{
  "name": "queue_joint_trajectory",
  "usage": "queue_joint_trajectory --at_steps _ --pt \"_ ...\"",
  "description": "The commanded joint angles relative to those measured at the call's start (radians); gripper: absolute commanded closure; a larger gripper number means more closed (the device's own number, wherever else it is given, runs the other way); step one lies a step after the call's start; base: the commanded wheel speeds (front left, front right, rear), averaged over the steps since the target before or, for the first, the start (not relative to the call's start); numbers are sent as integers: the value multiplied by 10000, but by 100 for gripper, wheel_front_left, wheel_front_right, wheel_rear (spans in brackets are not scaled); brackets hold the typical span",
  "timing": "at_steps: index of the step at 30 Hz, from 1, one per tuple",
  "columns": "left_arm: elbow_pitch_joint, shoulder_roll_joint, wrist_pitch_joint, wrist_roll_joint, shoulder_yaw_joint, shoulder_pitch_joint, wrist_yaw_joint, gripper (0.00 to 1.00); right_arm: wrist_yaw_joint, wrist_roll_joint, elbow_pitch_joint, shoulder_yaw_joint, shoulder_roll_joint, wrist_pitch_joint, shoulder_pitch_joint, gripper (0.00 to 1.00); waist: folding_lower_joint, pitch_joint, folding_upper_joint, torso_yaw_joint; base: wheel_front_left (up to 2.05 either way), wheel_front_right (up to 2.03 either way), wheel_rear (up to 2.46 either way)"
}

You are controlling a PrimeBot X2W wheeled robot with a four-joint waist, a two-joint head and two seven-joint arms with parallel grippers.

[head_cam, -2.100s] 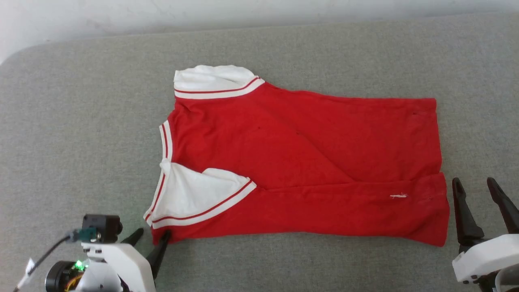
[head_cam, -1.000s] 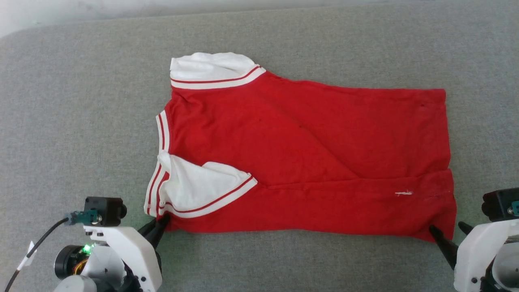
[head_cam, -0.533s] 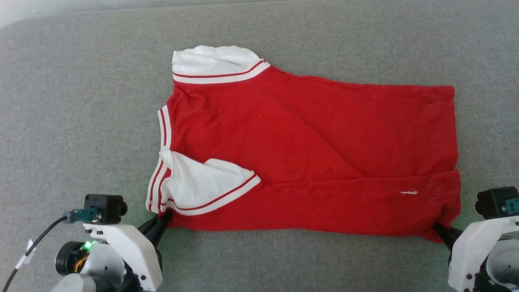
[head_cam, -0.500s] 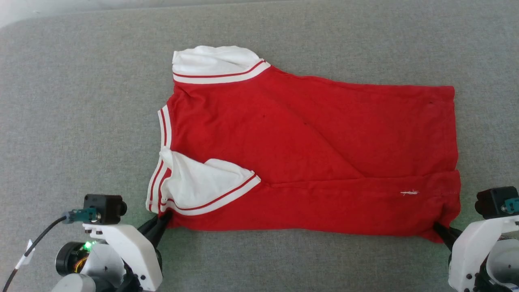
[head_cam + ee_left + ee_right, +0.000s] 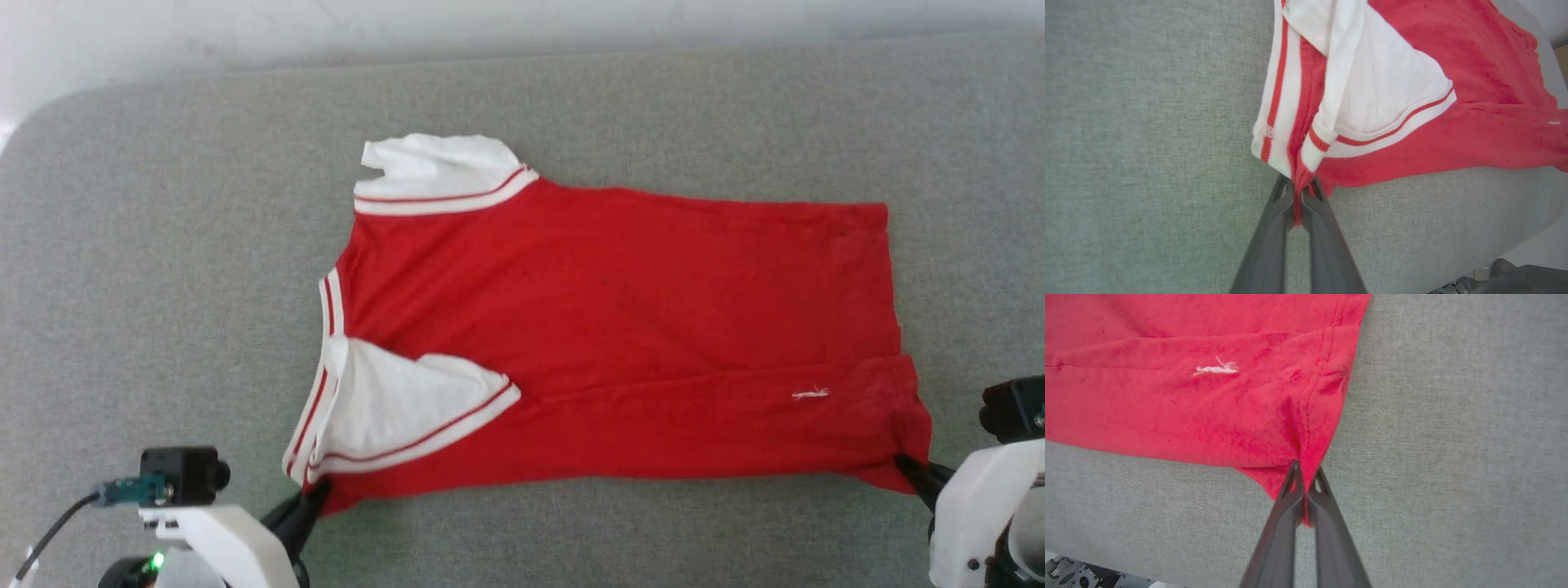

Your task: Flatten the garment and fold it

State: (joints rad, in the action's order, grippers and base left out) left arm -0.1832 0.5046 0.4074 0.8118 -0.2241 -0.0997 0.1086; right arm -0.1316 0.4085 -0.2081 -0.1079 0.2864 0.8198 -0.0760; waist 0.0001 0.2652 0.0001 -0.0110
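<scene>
In the head view the shirt (image 5: 620, 327) lies spread on the grey cushion (image 5: 163, 245), plain red side up. The left gripper (image 5: 309, 500) and the right gripper (image 5: 914, 472) are at its two near corners. In the left wrist view the fingers are pressed together on the corner below the white sleeve (image 5: 1384, 94). In the right wrist view the fingers pinch the hem corner (only a little cloth is between them). I judge that a hard pull could slip this thin hold free, and uneven lifting could crease the shirt.
</scene>
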Motion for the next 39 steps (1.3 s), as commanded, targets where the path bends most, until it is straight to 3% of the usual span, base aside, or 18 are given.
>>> queue_joint_trajectory --at_steps 1,16,24,25,27,28,29,30,31,32,39 --pt "-175 108 116 102 67 -336 105 100 9 82 -160 -105 59 124 -166 100 -1 -283 -1 38 0 0 0" --pt "-926 -24 866 1082 -125 -2299 491 100 9 127 -626 -870 -187 1332 -1829 100 -1 -935 -1 170 0 0 0" --pt "-51 -366 286 816 -229 -1745 315 100 9 -27 -93 -487 -294 629 -1743 100 -1 -901 -1 228 0 0 0" --pt "104 -411 237 803 -259 -1647 264 87 9 -30 30 -427 -314 500 -1682 100 -1 -899 -1 225 0 0 0" --pt "411 -485 211 799 -333 -1497 192 81 9 -47 290 -303 -331 343 -1591 100 -1 -907 -1 215 0 0 0" --pt "543 -509 205 793 -369 -1434 157 71 9 -55 397 -260 -339 269 -1538 100 -1 -909 -1 208 0 0 0" --pt "652 -534 173 783 -381 -1376 136 53 9 -61 492 -231 -345 197 -1487 100 -1 -905 -1 200 0 0 0" --pt "652 -534 173 783 -381 -1376 136 53 9 -61 492 -231 -345 197 -1487 100 -1 -905 -1 200 0 0 0" --pt "741 -556 135 769 -387 -1327 123 23 9 -65 561 -188 -332 131 -1444 57 -1 -902 -1 195 0 0 0" --pt "801 -572 112 767 -391 -1294 110 3 9 -72 584 -138 -295 16 -1407 0 -1 -899 -1 193 0 0 0" --pt "279 -623 -501 906 166 -1557 241 0 9 -58 220 -473 -254 -576 -1389 0 -1 -862 -1 203 0 0 0"
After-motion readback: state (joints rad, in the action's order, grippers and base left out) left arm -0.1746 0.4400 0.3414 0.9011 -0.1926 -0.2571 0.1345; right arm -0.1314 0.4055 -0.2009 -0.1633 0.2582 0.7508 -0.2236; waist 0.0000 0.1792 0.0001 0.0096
